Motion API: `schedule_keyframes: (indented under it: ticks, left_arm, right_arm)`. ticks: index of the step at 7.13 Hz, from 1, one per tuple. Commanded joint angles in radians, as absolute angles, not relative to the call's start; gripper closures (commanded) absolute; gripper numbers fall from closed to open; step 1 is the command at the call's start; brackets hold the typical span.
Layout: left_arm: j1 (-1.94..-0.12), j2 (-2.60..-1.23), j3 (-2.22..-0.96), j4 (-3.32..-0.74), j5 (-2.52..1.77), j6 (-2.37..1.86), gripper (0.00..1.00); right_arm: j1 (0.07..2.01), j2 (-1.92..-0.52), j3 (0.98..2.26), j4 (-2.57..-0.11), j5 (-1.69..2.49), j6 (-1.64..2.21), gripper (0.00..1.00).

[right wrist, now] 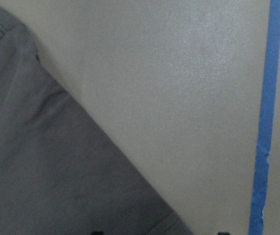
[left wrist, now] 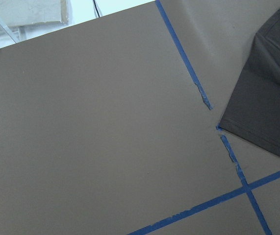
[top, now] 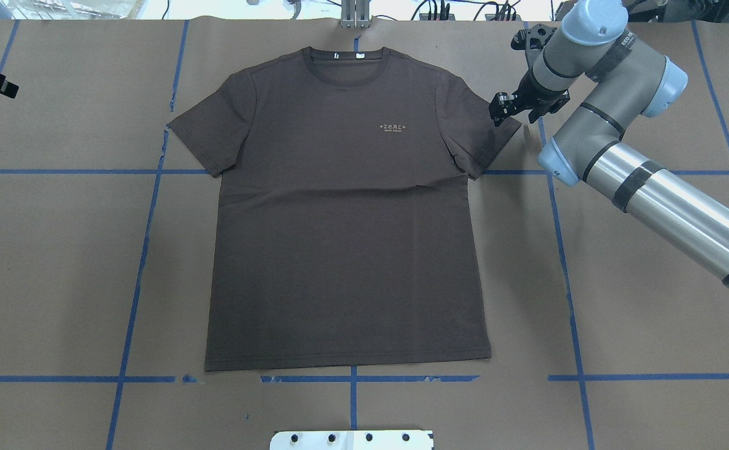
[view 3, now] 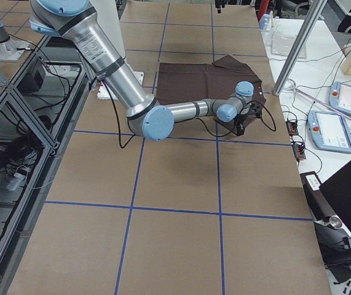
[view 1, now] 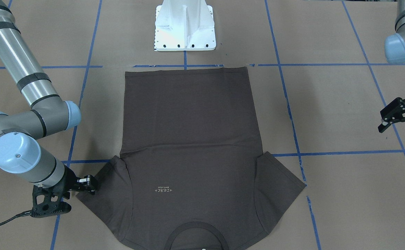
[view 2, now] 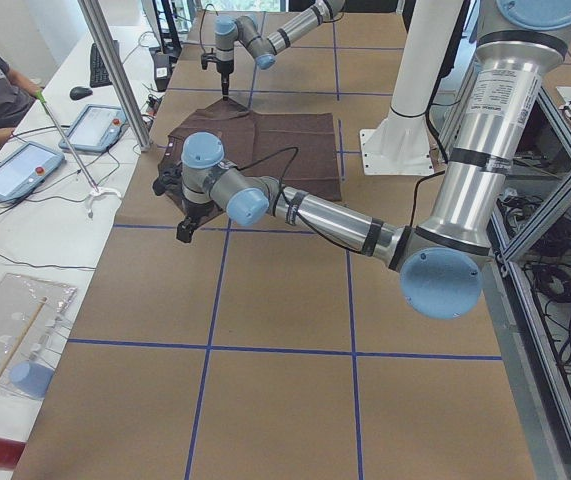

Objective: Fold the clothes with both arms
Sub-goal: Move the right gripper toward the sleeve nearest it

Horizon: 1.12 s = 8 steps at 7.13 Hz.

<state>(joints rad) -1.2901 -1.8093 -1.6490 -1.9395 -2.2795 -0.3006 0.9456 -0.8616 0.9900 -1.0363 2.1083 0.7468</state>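
The right end effector [top: 514, 111] sits low at the T-shirt [top: 345, 219] sleeve edge, jaws apart — the left end effector [view 1: 399, 133], also spread, hangs well apart from it.

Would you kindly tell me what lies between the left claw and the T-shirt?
Only bare brown table crossed by blue tape lines separates the left claw from the T-shirt; the front-facing view shows this.

The near right arm [view 3: 187, 109] reaches low over the tape-gridded bench [view 3: 175, 184]. Its black end effector [view 3: 241, 128] sits at the near sleeve edge of the flat dark T-shirt [view 3: 193, 80]; contact cannot be told. A teach pendant [view 3: 332, 131] lies alongside.
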Motion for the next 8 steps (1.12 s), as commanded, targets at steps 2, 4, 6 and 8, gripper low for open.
schedule_keyframes:
  ticks: [2,4,6,8]
  left_arm:
    - [-1.29,-1.809,-1.658,-1.939,-2.281,-0.301,0.0]
    - [-1.292,-1.807,-1.667,-1.937,-2.281,-0.301,0.0]
    - [-1.29,-1.809,-1.667,-1.936,-2.281,-0.301,0.0]
    - [-1.29,-1.809,-1.667,-1.936,-2.28,-0.301,0.0]
  right_arm:
    - [0.939,-0.856,0.97,-1.035,2.105,0.747,0.23]
    - [0.936,-0.861,0.969,-1.035,2.108,0.746,0.46]
    - [0.936,-0.862,0.969,-1.035,2.111,0.742,0.72]
    - [0.936,-0.854,0.979,-1.035,2.112,0.742,0.83]
